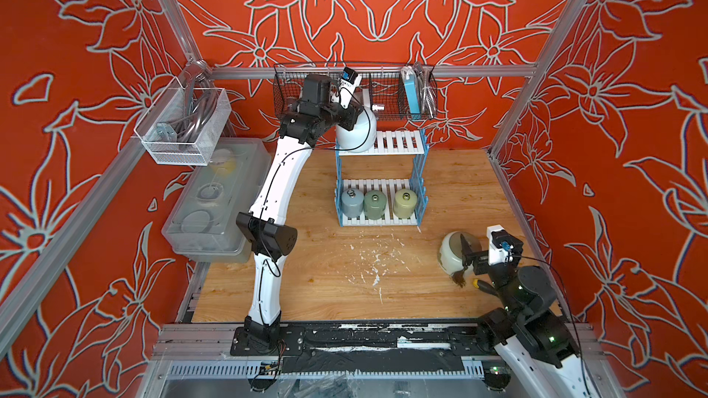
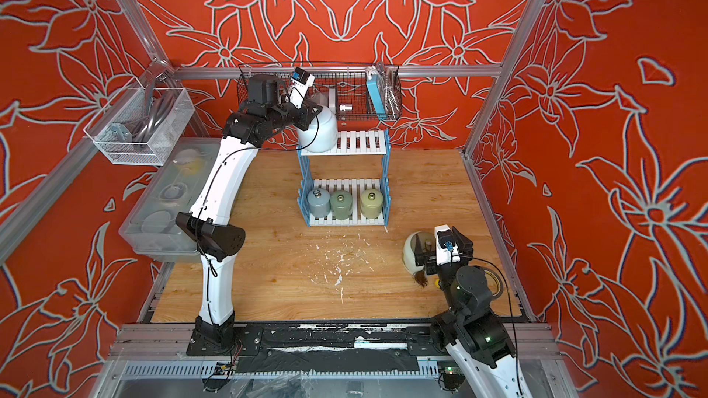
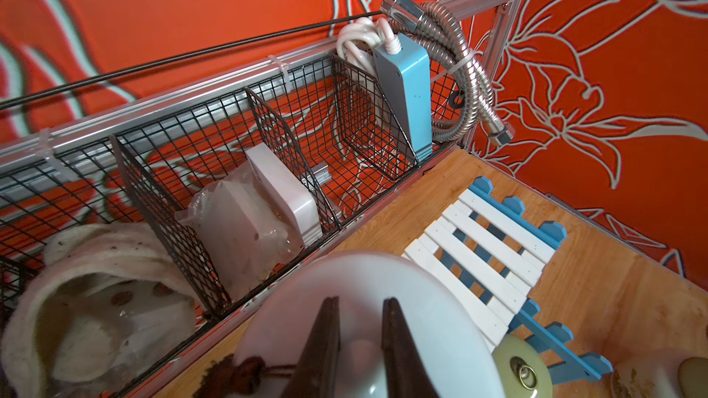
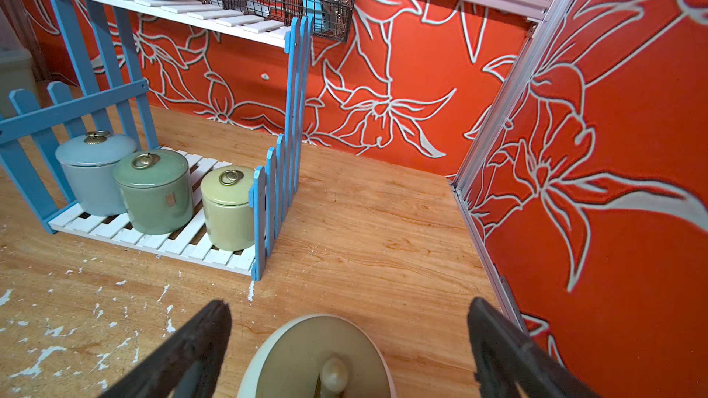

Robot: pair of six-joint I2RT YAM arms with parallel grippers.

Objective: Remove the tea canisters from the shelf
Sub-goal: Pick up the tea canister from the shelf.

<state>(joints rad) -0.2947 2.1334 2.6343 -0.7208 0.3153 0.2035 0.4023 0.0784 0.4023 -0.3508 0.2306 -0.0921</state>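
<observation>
- Paint-flecked wooden worktop (image 1: 325, 292), red floral walls (image 1: 383, 13); shelf (image 1: 398, 143) near back edge.
- Left gripper (image 3: 361, 302) clenched on pale-blue canister (image 1: 356, 135) knob, top tier.
- Right gripper (image 4: 349, 303) released, above cream canister (image 4: 318, 354) near worktop's right edge.
- Small canisters (image 1: 374, 204) on bottom tier.

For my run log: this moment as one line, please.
left fingers: shut on pale jar, top tier | right fingers: open over cream jar, table | small jars: lower tier

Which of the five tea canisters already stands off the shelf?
The large cream canister: it alone stands on the wooden table, not on the shelf.
</observation>
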